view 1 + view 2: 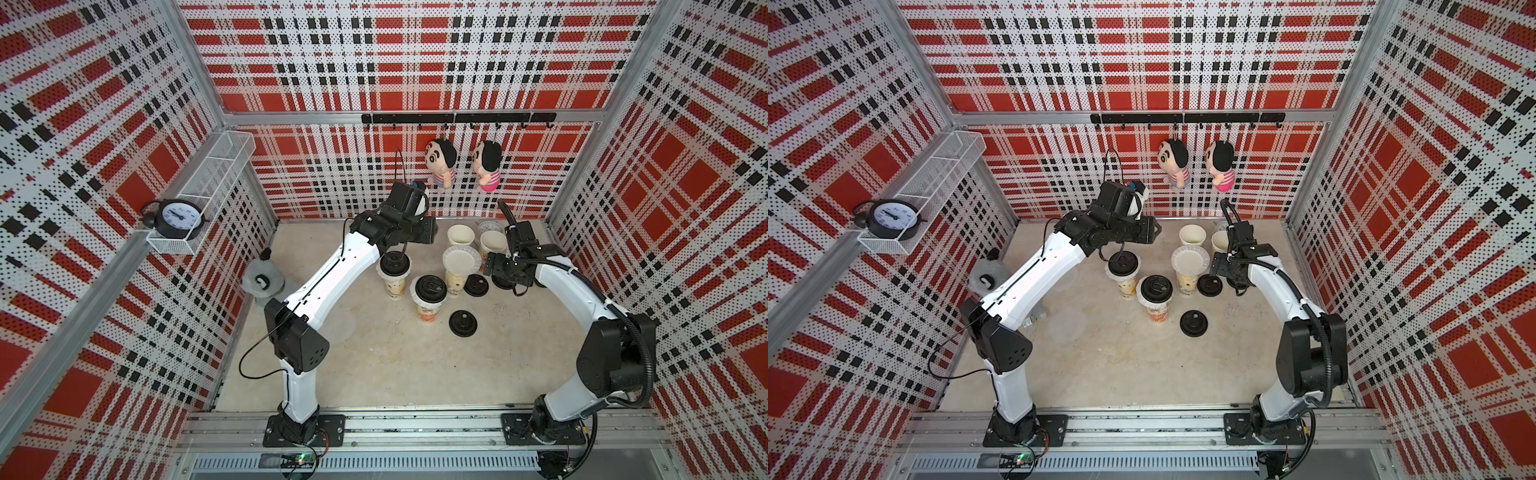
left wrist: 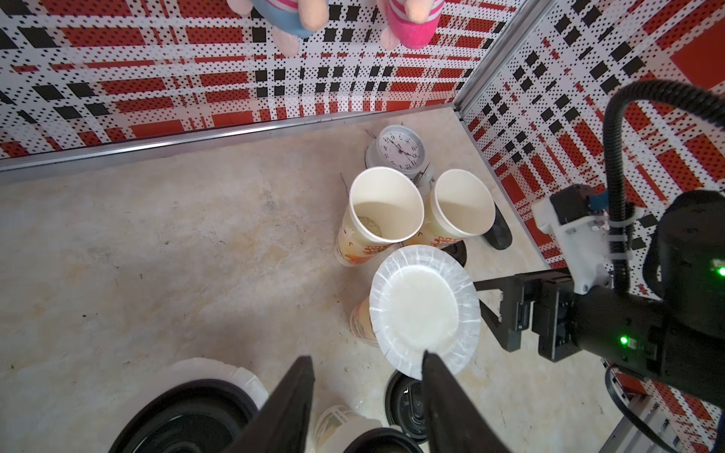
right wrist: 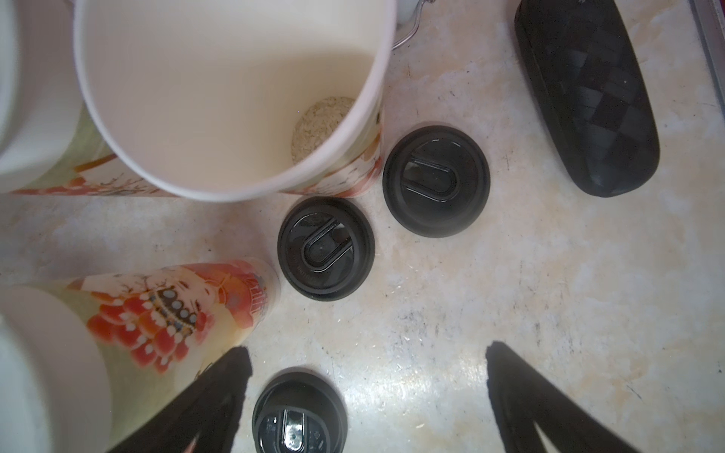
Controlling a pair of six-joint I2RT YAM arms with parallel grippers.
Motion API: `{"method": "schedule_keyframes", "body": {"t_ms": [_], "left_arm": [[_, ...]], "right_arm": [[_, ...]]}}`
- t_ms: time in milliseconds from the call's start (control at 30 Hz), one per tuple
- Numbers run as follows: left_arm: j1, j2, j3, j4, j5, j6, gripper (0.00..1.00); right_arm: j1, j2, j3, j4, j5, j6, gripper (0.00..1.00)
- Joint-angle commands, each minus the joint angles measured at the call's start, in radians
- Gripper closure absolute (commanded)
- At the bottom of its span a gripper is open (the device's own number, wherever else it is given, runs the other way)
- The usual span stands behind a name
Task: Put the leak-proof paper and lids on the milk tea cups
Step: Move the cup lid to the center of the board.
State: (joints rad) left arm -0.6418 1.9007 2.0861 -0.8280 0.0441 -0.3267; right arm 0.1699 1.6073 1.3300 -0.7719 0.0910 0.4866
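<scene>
My L hand open, holding nothing; R hand open wide over black lids on bench. Leak-proof paper lies on mid milk tea cup, btwn my hands.

Plaid walls of red, black and white dotted panels close in three sides, joined by aluminium posts. The counter is mottled beige, stained in places, and evenly lit. A black hook rail runs along the back wall, with two plush dolls hanging from it. On the left wall a white mesh shelf holds a black clock. An aluminium rail lines the front edge.
</scene>
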Motion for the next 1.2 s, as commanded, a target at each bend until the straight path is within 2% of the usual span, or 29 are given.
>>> {"method": "schedule_keyframes", "body": {"t_ms": [0, 900, 1167], "left_arm": [[0.005, -0.025, -0.011, 0.003, -0.007, 0.015, 0.51], [0.008, -0.014, -0.012, 0.004, 0.009, 0.017, 0.52], [0.006, -0.031, -0.019, 0.004, 0.012, 0.015, 0.51]], "right_arm": [[0.014, 0.011, 0.037, -0.002, 0.013, -0.013, 0.03], [0.045, 0.037, 0.051, -0.015, 0.019, -0.02, 0.03], [0.045, -0.036, 0.004, -0.061, 0.056, -0.013, 0.02]]}}
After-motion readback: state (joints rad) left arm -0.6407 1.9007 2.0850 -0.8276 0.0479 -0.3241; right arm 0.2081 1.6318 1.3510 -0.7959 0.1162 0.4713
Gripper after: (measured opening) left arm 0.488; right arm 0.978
